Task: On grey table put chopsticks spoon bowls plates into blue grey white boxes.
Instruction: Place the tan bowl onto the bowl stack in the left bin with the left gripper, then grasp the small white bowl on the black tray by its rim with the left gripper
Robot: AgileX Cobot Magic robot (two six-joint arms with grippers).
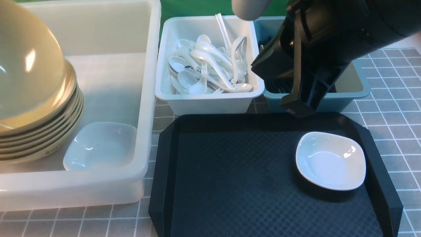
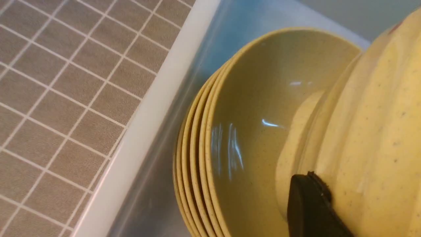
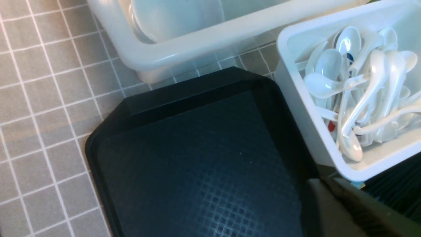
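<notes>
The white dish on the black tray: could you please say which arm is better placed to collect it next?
Right, probably. The right claw hangs over the blue box at the tray's far edge; the left claw grips a tan bowl over the large box.

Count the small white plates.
2. One plate on the black tray, right side; one plate in the large white box beside the stacked bowls. Others may hide behind them.

Tan bowls [image 1: 42, 131] sit stacked at left in the large translucent white box [image 1: 149, 82], a tilted bowl [image 1: 23, 59] above, a white plate [image 1: 100, 146] beside; spoons [image 1: 210, 65] fill the far grey-white box [image 1: 210, 103]; another plate [image 1: 330, 160] lies near right.
</notes>
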